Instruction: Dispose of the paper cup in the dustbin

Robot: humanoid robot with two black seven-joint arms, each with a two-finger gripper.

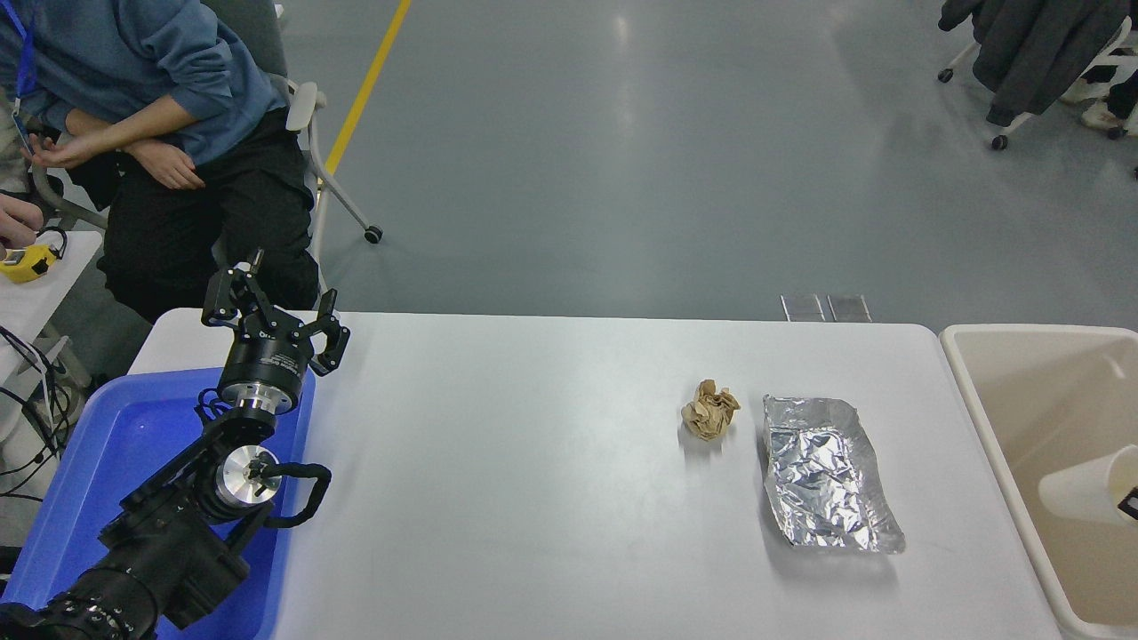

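Observation:
The white paper cup [1086, 488] lies on its side over the inside of the beige dustbin [978, 404] at the right edge, its mouth towards the right. Only a black tip of my right gripper [1130, 505] shows at the picture's edge, against the cup's rim, holding it. My left gripper [274, 309] is parked open and empty at the far left, above the blue tray.
A crumpled brown paper ball [709, 410] and a crumpled foil sheet [827, 476] lie on the white table [533, 462] right of centre. A blue tray [98, 462] sits under the left arm. A person [160, 133] sits at the far left.

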